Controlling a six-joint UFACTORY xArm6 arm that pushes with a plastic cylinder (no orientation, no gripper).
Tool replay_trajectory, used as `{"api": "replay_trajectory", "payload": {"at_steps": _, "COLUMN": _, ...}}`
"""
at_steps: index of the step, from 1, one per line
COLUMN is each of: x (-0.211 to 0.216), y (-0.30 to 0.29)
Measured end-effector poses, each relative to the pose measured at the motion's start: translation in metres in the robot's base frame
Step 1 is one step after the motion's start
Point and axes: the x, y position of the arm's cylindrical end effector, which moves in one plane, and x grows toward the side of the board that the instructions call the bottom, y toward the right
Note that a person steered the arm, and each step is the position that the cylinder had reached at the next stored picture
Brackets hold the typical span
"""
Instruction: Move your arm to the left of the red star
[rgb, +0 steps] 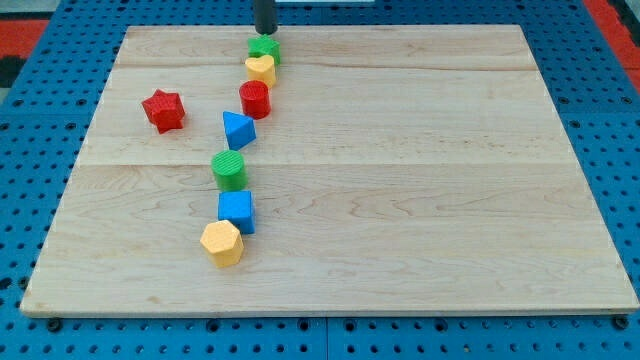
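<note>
The red star (163, 110) lies on the wooden board (400, 180) at the view's upper left. My tip (265, 33) is at the view's top edge of the board, just above a green block (265, 47). It is well to the right of and above the red star, not touching it.
Below the green block a line of blocks runs down: a yellow heart (261, 68), a red cylinder (255, 99), a blue triangle (238, 130), a green cylinder (229, 170), a blue cube (237, 210) and a yellow hexagon (222, 242). Blue pegboard surrounds the board.
</note>
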Motion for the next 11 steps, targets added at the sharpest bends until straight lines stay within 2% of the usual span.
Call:
{"api": "replay_trajectory", "payload": {"at_steps": 2, "x": 0.039, "y": 0.000}}
{"api": "replay_trajectory", "payload": {"at_steps": 3, "x": 0.034, "y": 0.002}}
{"api": "replay_trajectory", "payload": {"at_steps": 4, "x": 0.000, "y": -0.045}}
{"api": "replay_trajectory", "payload": {"at_steps": 5, "x": 0.021, "y": -0.121}}
{"api": "replay_trajectory", "payload": {"at_steps": 6, "x": 0.082, "y": -0.189}}
{"api": "replay_trajectory", "payload": {"at_steps": 7, "x": 0.158, "y": -0.213}}
{"api": "replay_trajectory", "payload": {"at_steps": 8, "x": 0.184, "y": -0.221}}
{"api": "replay_trajectory", "payload": {"at_steps": 11, "x": 0.187, "y": -0.231}}
